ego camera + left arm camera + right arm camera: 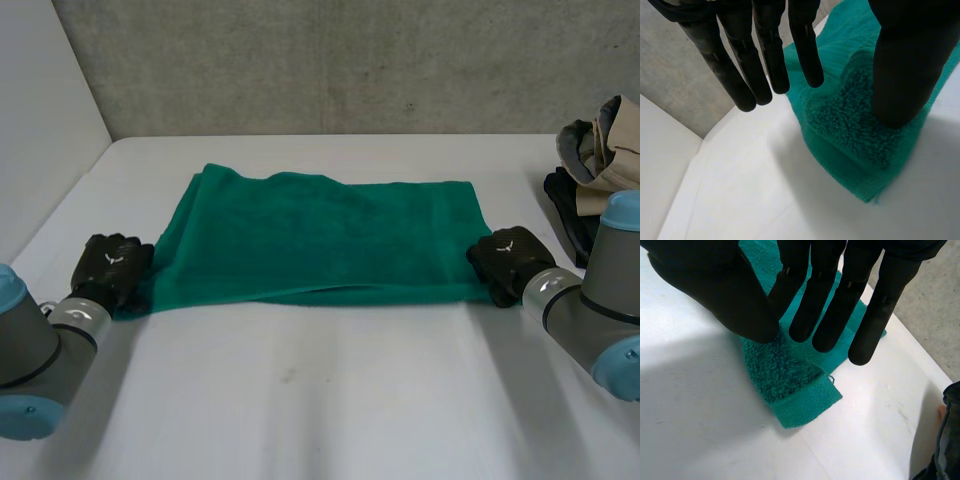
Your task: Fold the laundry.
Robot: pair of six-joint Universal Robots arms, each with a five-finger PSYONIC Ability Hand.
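Observation:
A green towel [320, 235] lies folded in half and flat across the middle of the white table [320, 400]. My left hand [108, 262] is at its near left corner. In the left wrist view the left hand's fingers [765, 60] are straight and lifted off the towel [850, 135], while the thumb [905, 75] rests on the corner. My right hand [510, 255] is at the towel's near right corner. There its straight fingers [825, 305] and thumb [715, 285] close together on a raised bit of the towel [800, 395].
A pile of beige, grey and dark clothes [595, 170] sits at the table's right edge, beside my right arm; a dark garment [945, 440] from it lies near the right hand. A grey wall stands behind the table.

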